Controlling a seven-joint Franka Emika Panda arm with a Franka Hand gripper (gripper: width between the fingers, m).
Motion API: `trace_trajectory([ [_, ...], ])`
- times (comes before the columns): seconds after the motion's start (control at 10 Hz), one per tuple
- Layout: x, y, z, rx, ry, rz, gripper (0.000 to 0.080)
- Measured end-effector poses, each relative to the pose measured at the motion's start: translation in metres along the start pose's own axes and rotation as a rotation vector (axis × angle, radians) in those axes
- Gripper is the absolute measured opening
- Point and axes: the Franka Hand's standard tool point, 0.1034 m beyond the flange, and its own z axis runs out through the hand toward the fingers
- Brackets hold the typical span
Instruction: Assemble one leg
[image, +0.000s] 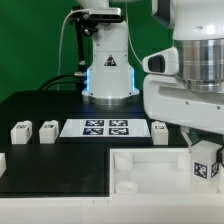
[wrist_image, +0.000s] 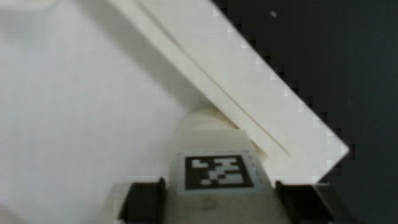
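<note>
My gripper (image: 205, 150) is shut on a leg (image: 207, 163), a small white block with a black-and-white tag, at the exterior view's right. It holds the leg over the right end of the large white tray-shaped panel (image: 150, 172). In the wrist view the leg (wrist_image: 217, 165) sits between the two dark fingers (wrist_image: 148, 200), tag facing the camera, close to the panel's raised rim (wrist_image: 231, 90) near a corner. Whether the leg touches the panel I cannot tell. Three more legs lie on the black table: two at the left (image: 20, 131) (image: 46, 130), one right of centre (image: 160, 129).
The marker board (image: 95, 127) lies flat on the table behind the panel. The arm's white base (image: 108, 70) with a blue light stands at the back centre. A small white piece (image: 3, 160) shows at the left edge.
</note>
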Motion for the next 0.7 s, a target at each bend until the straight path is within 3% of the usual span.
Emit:
trace_trajectory([
  [0.4, -0.0020, -0.0082, 0.0019, 0.006, 0.025, 0.598, 0.0292],
  [0.7, -0.0020, -0.0090, 0.0012, 0.015, 0.032, 0.805, 0.0292],
])
